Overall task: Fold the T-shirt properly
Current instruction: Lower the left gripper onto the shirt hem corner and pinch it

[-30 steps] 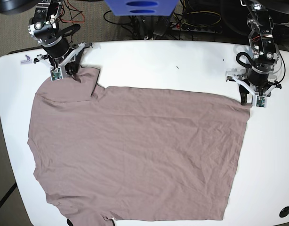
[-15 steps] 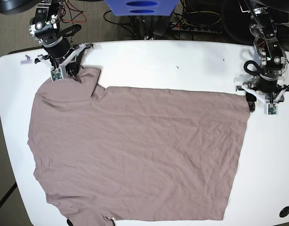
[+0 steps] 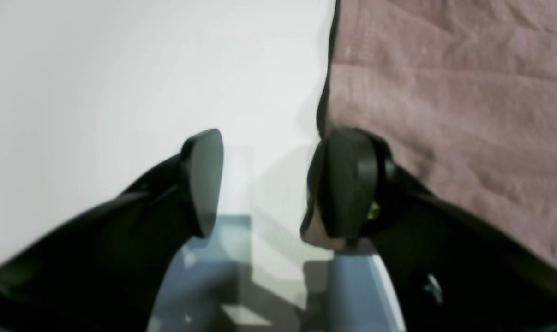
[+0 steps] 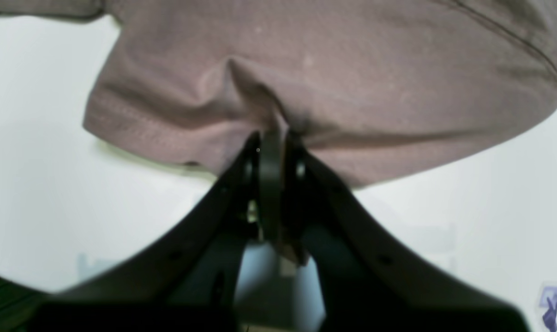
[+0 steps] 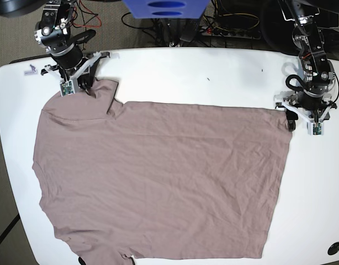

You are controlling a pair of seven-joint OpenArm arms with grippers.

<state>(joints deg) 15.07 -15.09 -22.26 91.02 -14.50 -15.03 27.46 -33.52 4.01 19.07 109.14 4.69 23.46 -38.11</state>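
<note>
T-shirt (image 5: pixel 158 176): spread flat across my table (image 5: pixel 202 72), filling its middle and near side | my right gripper (image 4: pixel 271 152): far left corner of the base view, on the sleeve edge | my left gripper (image 3: pixel 264 184): far right, just beside the shirt's corner, over bare table.

Both arms are black-jointed with white brackets, and rounded black fingers (image 3: pixel 347 184).
</note>
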